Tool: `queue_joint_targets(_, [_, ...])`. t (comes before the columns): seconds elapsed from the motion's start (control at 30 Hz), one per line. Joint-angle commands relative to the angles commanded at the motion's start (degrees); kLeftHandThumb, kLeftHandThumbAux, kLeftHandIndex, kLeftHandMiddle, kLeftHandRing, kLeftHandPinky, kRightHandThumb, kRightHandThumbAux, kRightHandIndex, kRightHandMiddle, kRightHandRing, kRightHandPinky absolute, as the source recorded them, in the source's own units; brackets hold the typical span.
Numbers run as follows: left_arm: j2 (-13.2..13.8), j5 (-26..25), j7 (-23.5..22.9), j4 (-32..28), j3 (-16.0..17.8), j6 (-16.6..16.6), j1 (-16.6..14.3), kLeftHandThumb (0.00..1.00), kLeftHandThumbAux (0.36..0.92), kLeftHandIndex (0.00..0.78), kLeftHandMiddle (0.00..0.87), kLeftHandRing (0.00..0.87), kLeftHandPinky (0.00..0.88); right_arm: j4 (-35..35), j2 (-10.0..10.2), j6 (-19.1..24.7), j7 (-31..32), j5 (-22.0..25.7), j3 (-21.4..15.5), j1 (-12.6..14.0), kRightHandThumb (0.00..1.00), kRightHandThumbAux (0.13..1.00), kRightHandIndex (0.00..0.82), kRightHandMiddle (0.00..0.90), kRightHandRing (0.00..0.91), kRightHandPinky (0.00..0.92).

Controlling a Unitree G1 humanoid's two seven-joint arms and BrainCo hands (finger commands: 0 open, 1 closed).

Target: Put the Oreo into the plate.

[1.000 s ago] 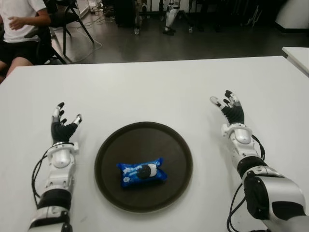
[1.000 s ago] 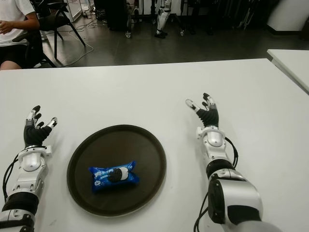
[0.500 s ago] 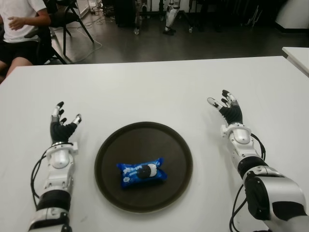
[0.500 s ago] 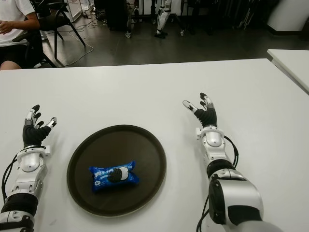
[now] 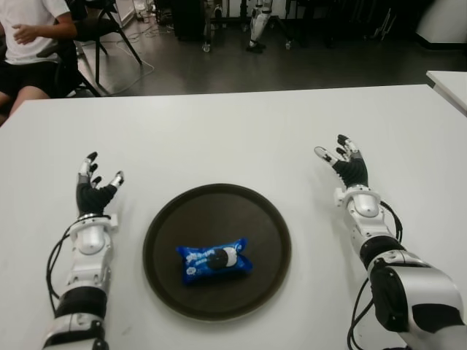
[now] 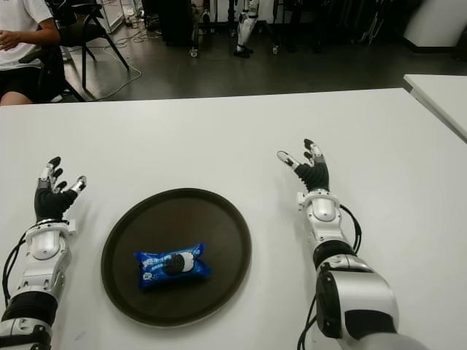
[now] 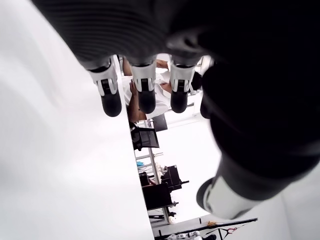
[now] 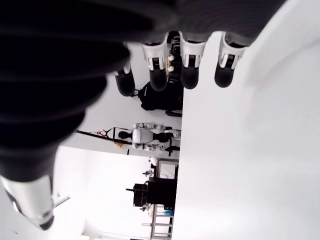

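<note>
1. Plainly, the Oreo (image 5: 214, 260), a blue packet with a cookie printed on its front, lies inside the plate (image 5: 168, 226), a little toward the robot's side of the plate's middle and slightly tilted, its right end farther from the robot.
2. The plate is a round, dark brown tray with a low rim, and it sits flat on the white surface (image 5: 233, 138) between the two arms.
3. The left robot hand (image 5: 95, 186) shows to the left of the plate, apart from its rim, palm inward, with its dark fingers (image 7: 145, 92) spread and pointing away from the robot; it holds nothing.
4. The right robot hand (image 5: 346, 164) shows to the right of the plate, well apart from it and a little farther from the robot than the left one; its fingers (image 8: 190, 62) are likewise extended and spread, and it grips nothing.
5. Neither robot hand touches the Oreo or the plate.
6. Whether the hands touch the surface cannot be told from these views.
7. Beyond the surface's far edge, at the left, a person (image 5: 29, 44) in a white shirt sits on a chair (image 5: 95, 33) on a dark floor (image 5: 292, 69).
8. A second white surface's corner (image 5: 449, 82) shows at the far right.
</note>
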Motion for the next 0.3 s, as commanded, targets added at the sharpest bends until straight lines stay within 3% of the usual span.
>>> queue_joint_targets(0.3, [0.31, -0.03, 0.02, 0.08, 0.31, -0.28, 0.07, 0.052, 0.859, 0.021, 0.037, 0.027, 0.028, -0.10, 0.15, -0.79, 0.31, -0.18, 0.51, 0.25, 0.000, 0.623, 0.000, 0.000, 0.000, 0.000])
